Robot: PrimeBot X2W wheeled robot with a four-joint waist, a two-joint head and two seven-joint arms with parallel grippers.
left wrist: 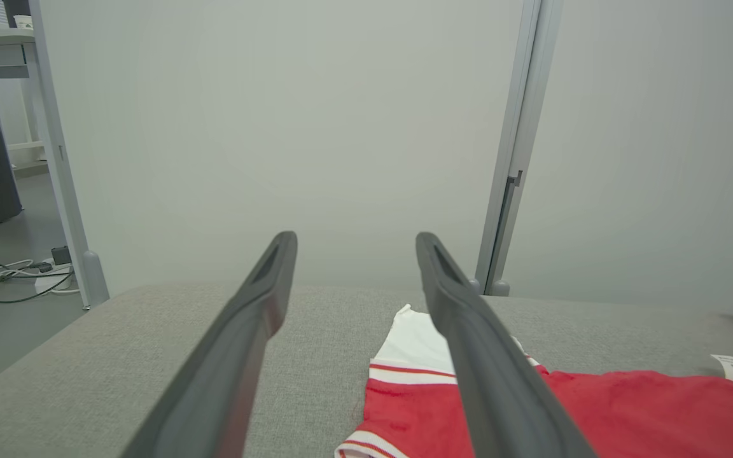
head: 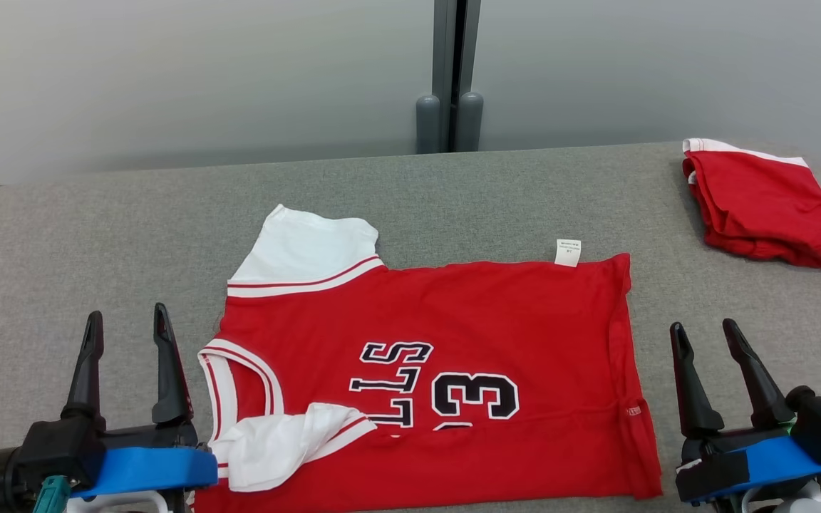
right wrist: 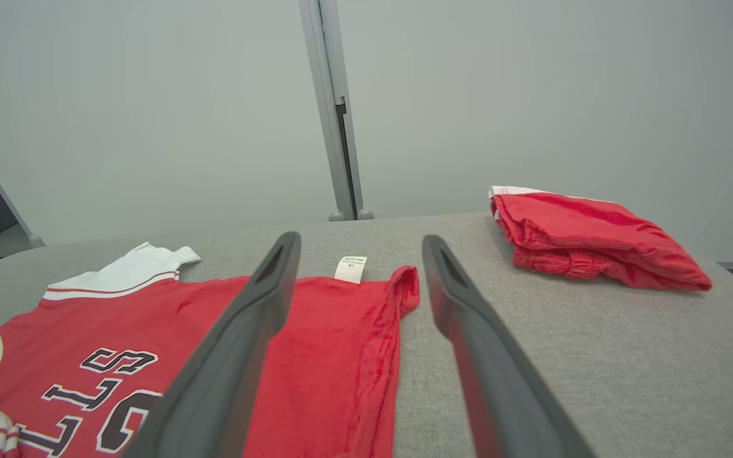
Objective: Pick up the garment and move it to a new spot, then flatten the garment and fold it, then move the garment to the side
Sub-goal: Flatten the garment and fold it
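Currently the red jersey (head: 453, 320) lies spread on the grey table (head: 97, 228), between the two grippers and touching neither. Its neckline points toward the robot's left and its hem toward the right, with the black lettering and number facing up. The far white sleeve (head: 303, 246) lies flat, while the near white sleeve (head: 286, 442) is crumpled over onto the red body. The left gripper (head: 128, 311) sits just beside the neckline trim, its fingers parted and empty. The right gripper (head: 703, 324) sits near the hem, with a strip of bare table between them; its fingers are spread too and hold nothing. A white label (head: 567, 252) sticks out from the jersey's far edge. A folded red garment (head: 767, 206) rests at the table's far right, well apart from the jersey.
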